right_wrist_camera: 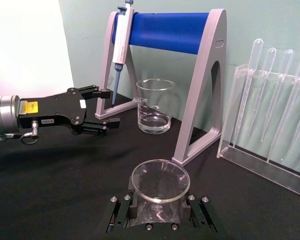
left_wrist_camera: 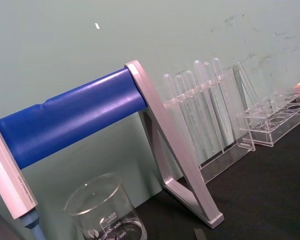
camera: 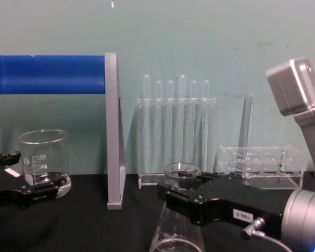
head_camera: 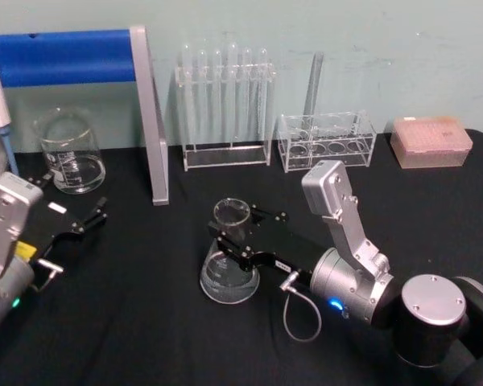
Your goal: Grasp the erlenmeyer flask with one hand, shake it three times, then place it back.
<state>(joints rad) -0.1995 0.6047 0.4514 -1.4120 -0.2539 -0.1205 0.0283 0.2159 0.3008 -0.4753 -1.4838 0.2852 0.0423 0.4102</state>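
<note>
a black desk [head_camera: 145, 338] is being backed by a pale green wall. mid-desk, the erlenmeyer flask [head_camera: 229, 273] is being clamped at its neck by the right gripper [head_camera: 235, 233]. the left gripper [head_camera: 87, 221], jaws apart, is being held near the desk's left edge beside a beaker [head_camera: 69, 149].

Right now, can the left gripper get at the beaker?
Probably yes. The left gripper is open and sits just in front of the beaker, with bare black table between them. The stand's grey leg is off to one side, and the right gripper is busy at the flask.
</note>
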